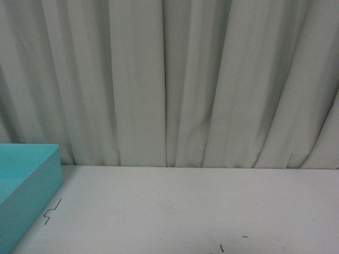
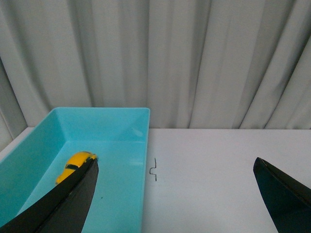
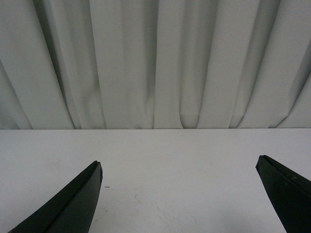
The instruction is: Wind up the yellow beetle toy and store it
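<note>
The front view shows neither arm, only a white table [image 1: 185,211], the corner of a turquoise box [image 1: 26,180] at the left edge, and a grey-white curtain [image 1: 175,79] hanging behind. A few small dark pen marks [image 1: 52,210] sit on the table just beside the box. From here most of the inside of the box is out of view.

The left wrist view looks down into that box [image 2: 131,141] and shows what the front view cannot: the yellow toy car [image 2: 75,164] lies on the box floor, near the left wall, partly covered by one dark finger [image 2: 68,204] of the left gripper [image 2: 175,194]. The jaws are spread wide with nothing between them, one finger over the box and the other over bare table. The same pen squiggle [image 2: 154,170] shows just outside the box wall.

The right wrist view shows the right gripper [image 3: 180,194] with its jaws also spread wide and empty, over bare table [image 3: 175,155] well away from the box, with only the curtain [image 3: 160,63] beyond.
</note>
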Robot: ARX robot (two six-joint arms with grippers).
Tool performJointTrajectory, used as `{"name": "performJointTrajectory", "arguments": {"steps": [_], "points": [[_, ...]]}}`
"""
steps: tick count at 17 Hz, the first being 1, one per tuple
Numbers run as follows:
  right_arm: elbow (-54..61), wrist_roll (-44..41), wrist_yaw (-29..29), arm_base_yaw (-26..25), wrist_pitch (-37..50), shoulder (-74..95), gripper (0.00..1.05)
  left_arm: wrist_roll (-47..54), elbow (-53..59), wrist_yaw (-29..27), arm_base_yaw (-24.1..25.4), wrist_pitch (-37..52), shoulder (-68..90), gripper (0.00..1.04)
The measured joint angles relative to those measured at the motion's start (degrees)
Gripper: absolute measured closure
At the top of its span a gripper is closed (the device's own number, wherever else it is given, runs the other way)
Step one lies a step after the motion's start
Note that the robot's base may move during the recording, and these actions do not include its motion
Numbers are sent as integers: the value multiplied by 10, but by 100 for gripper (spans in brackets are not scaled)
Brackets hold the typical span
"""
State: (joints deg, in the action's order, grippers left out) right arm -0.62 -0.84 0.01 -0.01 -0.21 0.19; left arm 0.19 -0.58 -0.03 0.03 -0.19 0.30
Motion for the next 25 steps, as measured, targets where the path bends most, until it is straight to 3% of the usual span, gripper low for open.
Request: {"name": "performJointTrajectory", "arguments": {"steps": [25], "points": [[0,0,0,0,0,0,7,0,0,0,0,1,0,7]]}}
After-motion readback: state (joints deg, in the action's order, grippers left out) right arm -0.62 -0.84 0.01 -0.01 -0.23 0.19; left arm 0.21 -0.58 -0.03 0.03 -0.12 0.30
